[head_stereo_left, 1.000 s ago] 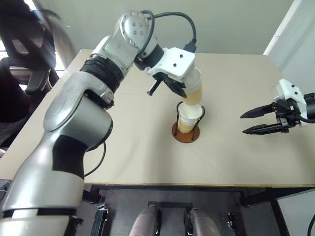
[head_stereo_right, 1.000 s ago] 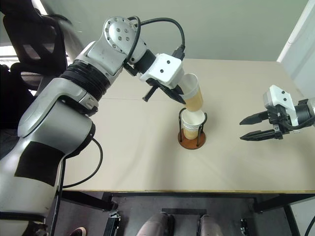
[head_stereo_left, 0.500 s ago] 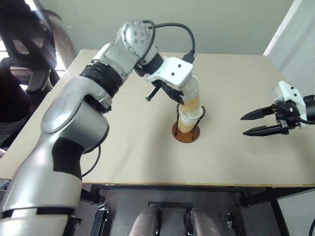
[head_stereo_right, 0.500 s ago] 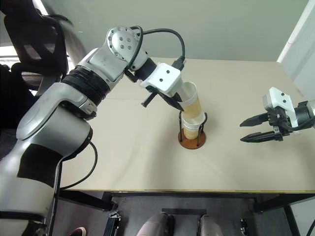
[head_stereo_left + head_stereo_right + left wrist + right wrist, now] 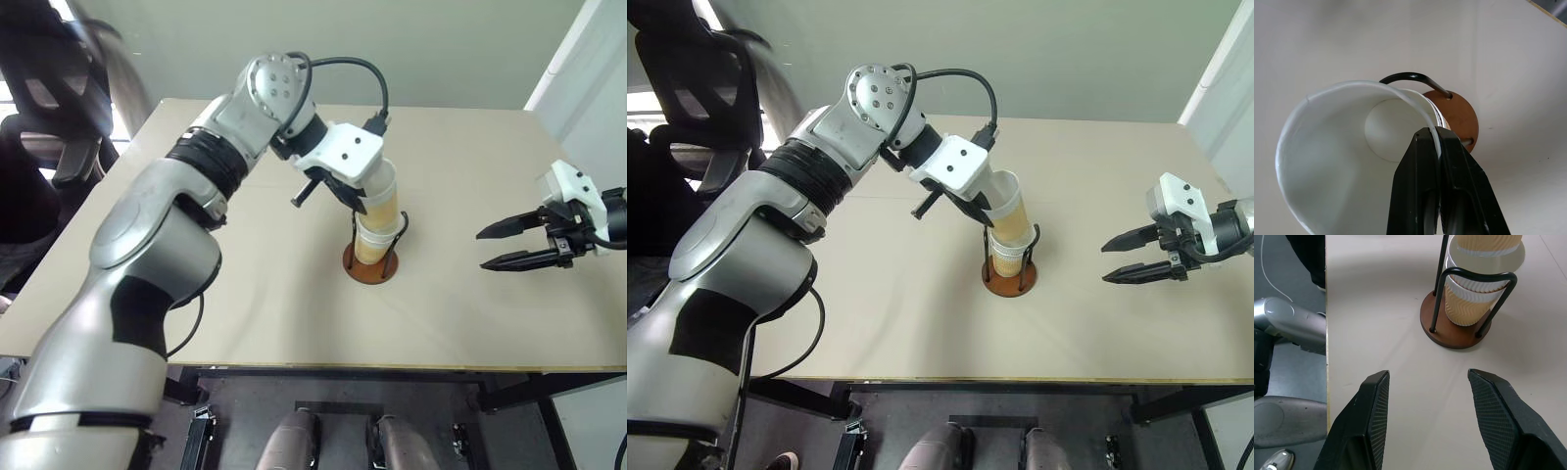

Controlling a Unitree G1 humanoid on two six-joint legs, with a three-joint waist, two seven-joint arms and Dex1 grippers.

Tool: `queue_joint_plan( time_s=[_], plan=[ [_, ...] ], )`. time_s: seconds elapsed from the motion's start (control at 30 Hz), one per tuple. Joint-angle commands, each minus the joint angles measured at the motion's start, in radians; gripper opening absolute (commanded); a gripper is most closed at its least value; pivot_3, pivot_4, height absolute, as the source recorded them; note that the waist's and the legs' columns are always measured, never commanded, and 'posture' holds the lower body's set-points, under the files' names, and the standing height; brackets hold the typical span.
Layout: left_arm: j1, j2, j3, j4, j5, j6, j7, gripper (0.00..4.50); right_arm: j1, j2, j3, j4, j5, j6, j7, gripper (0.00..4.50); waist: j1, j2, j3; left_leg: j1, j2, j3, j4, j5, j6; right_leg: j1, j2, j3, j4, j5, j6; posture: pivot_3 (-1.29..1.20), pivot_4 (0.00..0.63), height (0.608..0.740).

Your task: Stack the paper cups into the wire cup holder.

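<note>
The wire cup holder (image 5: 370, 270) stands mid-table, a reddish-brown disc with black wire loops, and holds nested paper cups (image 5: 1463, 308). Another tan paper cup (image 5: 380, 200) leans slightly as it sits partway down into them. My left gripper (image 5: 1437, 134) is shut on that cup's white rim, one finger inside and one outside. Off to the right, my right gripper (image 5: 482, 250) hovers open above the table, well apart from the holder, with nothing between its fingers (image 5: 1374, 396).
The beige table (image 5: 265, 304) is bare around the holder. Its front edge runs well in front of the holder and its right edge passes near my right gripper. A black office chair (image 5: 44, 127) stands beyond the table's left side.
The cup held by my left gripper has sunk from just above the stack down into it and still leans slightly. My right gripper has stayed put.
</note>
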Motion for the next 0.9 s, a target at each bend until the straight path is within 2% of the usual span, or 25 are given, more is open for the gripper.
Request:
queue_joint_plan(
  time_s=[0.03,0.1,0.2,0.4,0.53,0.6,0.7,0.77,0.9],
  plan=[
    [-0.012,-0.003,0.024,0.0,0.001,-0.013,-0.032,0.05,-0.001,-0.022,-0.049,-0.028,0.018,0.007,-0.006,2.57,0.0,0.0,0.0,0.0,0.0,0.0,0.0,0.0,0.0,0.0,0.0,0.0,0.0,0.0,0.0,0.0,0.15,0.74],
    [-0.011,-0.007,0.03,0.001,-0.005,-0.017,-0.032,0.22,0.0,-0.022,-0.05,-0.03,0.019,0.008,-0.006,2.57,0.0,0.0,0.0,0.0,0.0,0.0,0.0,0.0,0.0,0.0,0.0,0.0,0.0,0.0,0.0,0.0,0.15,0.74],
    [-0.014,-0.014,0.038,0.011,0.003,-0.034,-0.032,0.95,0.001,-0.023,-0.049,-0.032,0.018,0.01,-0.006,2.57,0.0,0.0,0.0,0.0,0.0,0.0,0.0,0.0,0.0,0.0,0.0,0.0,0.0,0.0,0.0,0.0,0.15,0.74],
    [-0.021,-0.015,0.036,-0.005,-0.031,-0.019,-0.032,3.11,0.0,-0.025,-0.046,-0.029,0.016,0.012,-0.003,2.57,0.0,0.0,0.0,0.0,0.0,0.0,0.0,0.0,0.0,0.0,0.0,0.0,0.0,0.0,0.0,0.0,0.15,0.74],
    [-0.022,-0.026,0.08,-0.011,-0.078,0.017,-0.032,4.47,-0.003,-0.024,-0.042,-0.025,0.014,0.013,-0.001,2.57,0.0,0.0,0.0,0.0,0.0,0.0,0.0,0.0,0.0,0.0,0.0,0.0,0.0,0.0,0.0,0.0,0.15,0.74],
    [-0.025,-0.042,0.155,0.001,-0.117,0.095,-0.032,4.47,-0.006,-0.02,-0.04,-0.022,0.013,0.017,-0.006,2.57,0.001,0.0,0.0,0.0,0.0,0.0,0.0,0.0,0.0,0.0,0.0,0.0,0.0,0.0,0.001,0.0,0.15,0.74],
    [-0.034,-0.066,0.351,0.067,-0.165,0.25,-0.032,4.47,-0.005,-0.007,-0.038,-0.002,-0.001,0.009,-0.03,2.57,0.001,0.0,0.0,0.0,0.0,0.0,0.0,0.0,0.0,0.001,0.0,0.0,-0.001,0.0,0.001,0.0,0.15,0.74],
    [-0.027,-0.064,0.443,0.11,-0.15,0.357,0.013,4.47,-0.01,0.008,-0.035,0.021,-0.009,0.01,-0.055,2.57,-0.002,0.0,0.0,0.0,0.0,0.0,0.0,0.0,0.0,0.001,0.0,0.0,0.0,0.0,0.001,0.0,0.15,0.74],
    [0.012,-0.068,0.589,0.118,-0.12,0.451,0.102,4.47,-0.04,0.048,-0.024,0.064,-0.02,0.02,-0.099,2.57,-0.006,0.0,0.0,0.002,0.0,0.001,-0.001,0.001,-0.001,0.001,0.0,0.0,0.0,0.0,0.001,0.0,0.15,0.74]
  ],
)
